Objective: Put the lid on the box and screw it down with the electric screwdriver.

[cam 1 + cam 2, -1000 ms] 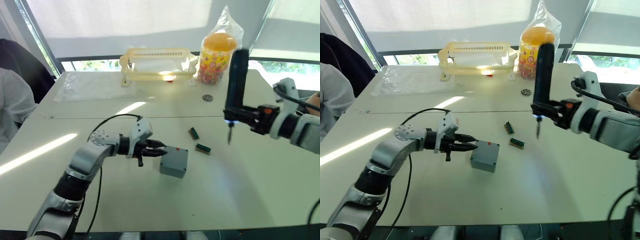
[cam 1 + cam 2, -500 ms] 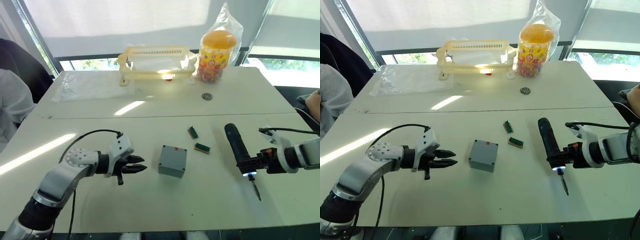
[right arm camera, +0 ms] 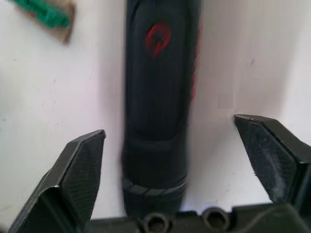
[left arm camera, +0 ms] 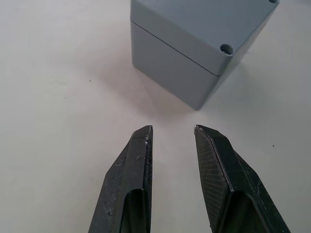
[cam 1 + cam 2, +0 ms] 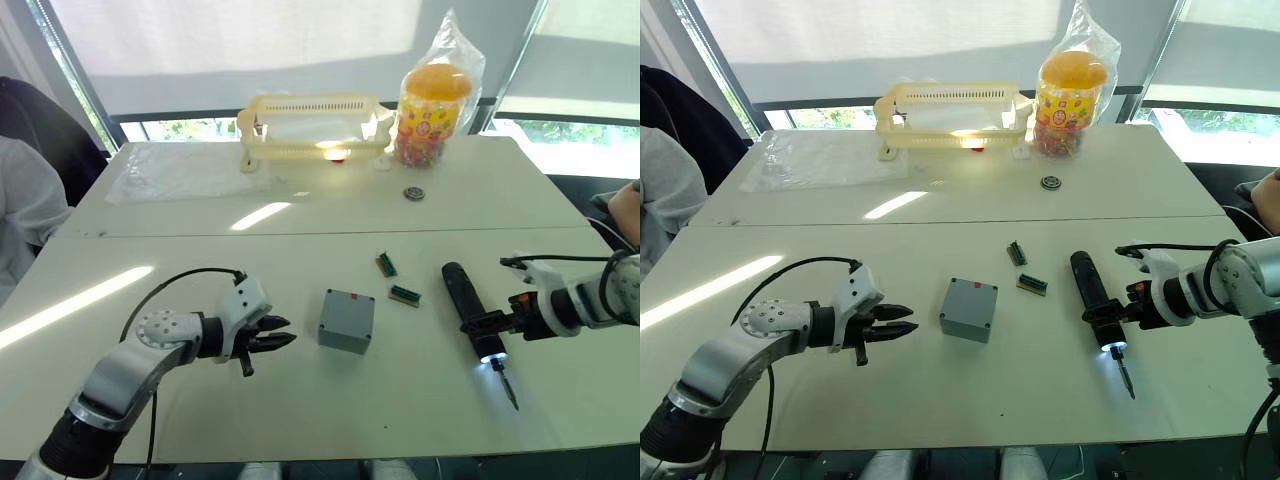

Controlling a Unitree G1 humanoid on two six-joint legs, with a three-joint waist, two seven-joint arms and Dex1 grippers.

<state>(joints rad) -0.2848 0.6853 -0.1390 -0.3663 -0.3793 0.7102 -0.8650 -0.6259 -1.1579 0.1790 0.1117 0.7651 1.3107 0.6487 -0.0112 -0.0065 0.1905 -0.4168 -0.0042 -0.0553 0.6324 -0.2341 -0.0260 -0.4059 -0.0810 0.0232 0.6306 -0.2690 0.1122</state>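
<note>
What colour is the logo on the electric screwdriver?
Red, on the black electric screwdriver; clearest in the right wrist view.

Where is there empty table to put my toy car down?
The biggest bare patch is between the yellow rack and the box. The near table edge in front of the box is free too. It is crowded between the box and the screwdriver, where two small green parts lie.

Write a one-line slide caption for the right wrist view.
Open right gripper straddling the electric screwdriver, which lies flat on the white table beside a small green part.
</note>
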